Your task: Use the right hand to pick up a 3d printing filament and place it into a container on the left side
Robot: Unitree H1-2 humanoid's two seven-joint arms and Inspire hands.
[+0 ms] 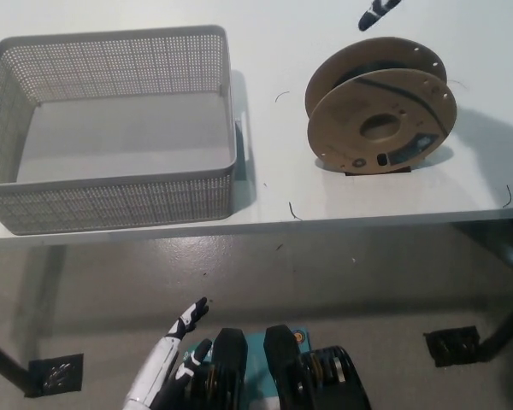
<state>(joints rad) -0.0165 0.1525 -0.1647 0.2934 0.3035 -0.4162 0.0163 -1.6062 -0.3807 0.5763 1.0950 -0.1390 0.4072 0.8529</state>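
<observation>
Right hand (379,13) hovering at top edge, just beyond filament spool (380,111); not touching.

Spool is standing on edge on table (368,201), right of the empty basket (111,128), flat faces pointing toward and away from the robot. Only fingertips of right hand are showing, so can't tell its opening; holding nothing visible. Left hand (175,363) is resting low near body, fingers apart, far from spool.
</observation>
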